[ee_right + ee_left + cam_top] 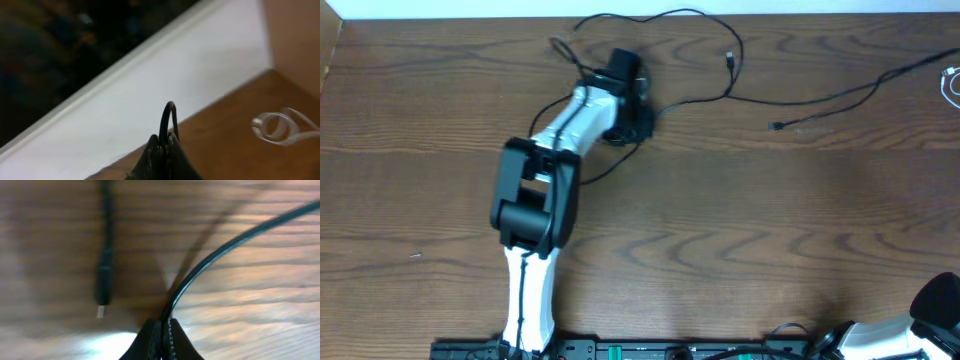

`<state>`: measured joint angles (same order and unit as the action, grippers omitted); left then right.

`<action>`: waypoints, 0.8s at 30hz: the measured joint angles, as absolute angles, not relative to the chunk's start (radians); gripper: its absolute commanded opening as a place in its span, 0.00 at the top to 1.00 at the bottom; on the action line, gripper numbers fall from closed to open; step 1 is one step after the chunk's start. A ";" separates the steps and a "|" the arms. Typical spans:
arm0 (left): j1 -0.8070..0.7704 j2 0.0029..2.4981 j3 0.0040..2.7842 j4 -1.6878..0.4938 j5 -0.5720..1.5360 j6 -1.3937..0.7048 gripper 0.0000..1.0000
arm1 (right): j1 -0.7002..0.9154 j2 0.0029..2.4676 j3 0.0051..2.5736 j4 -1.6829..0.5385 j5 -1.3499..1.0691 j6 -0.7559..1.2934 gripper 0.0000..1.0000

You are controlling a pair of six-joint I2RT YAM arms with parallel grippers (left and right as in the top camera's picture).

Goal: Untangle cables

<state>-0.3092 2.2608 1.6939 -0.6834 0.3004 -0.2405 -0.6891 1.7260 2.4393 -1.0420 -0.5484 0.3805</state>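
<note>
While left gripper (162, 324) and right gripper (163, 139) each clamp thin black rubber cable (225, 250), it's mid-untangling; next probably needs spreading apart.

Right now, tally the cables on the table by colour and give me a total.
Black cables: 2 that I can tell apart, the looped one and the long one running right
White cables: 1
Total: 3
</note>
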 measured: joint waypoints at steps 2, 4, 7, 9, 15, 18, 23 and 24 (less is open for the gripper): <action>-0.276 2.260 1.696 -0.732 0.315 -0.251 0.93 | -0.689 1.726 2.439 -1.083 -0.430 0.379 0.99; -0.252 2.258 1.698 -0.781 0.315 -0.257 0.93 | -0.689 1.726 2.439 -1.111 -0.315 0.378 0.99; -0.224 2.254 1.701 -0.852 0.281 -0.262 0.93 | -0.690 1.734 2.439 -1.134 -0.164 0.377 0.99; -0.211 2.251 1.703 -0.898 0.231 -0.263 0.92 | -0.690 1.749 2.439 -1.136 -0.097 0.371 0.99; -0.163 2.248 1.703 -0.960 0.149 -0.262 0.93 | -0.688 1.865 2.439 -1.139 -0.022 0.315 0.99; -0.147 2.248 1.703 -0.966 0.136 -0.253 0.92 | -0.688 1.940 2.439 -1.141 -0.009 0.282 0.99; -0.147 2.247 1.703 -0.968 0.120 -0.230 0.92 | -0.688 2.057 2.439 -1.138 -0.001 0.220 0.85; -0.147 2.247 1.703 -0.968 0.119 -0.228 0.93 | -0.688 2.077 2.439 -1.134 0.000 0.211 0.63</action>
<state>-0.1471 2.2475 1.7031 -0.9676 0.1192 -0.2283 -0.6880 2.0773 2.4390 -1.1339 0.0002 0.2108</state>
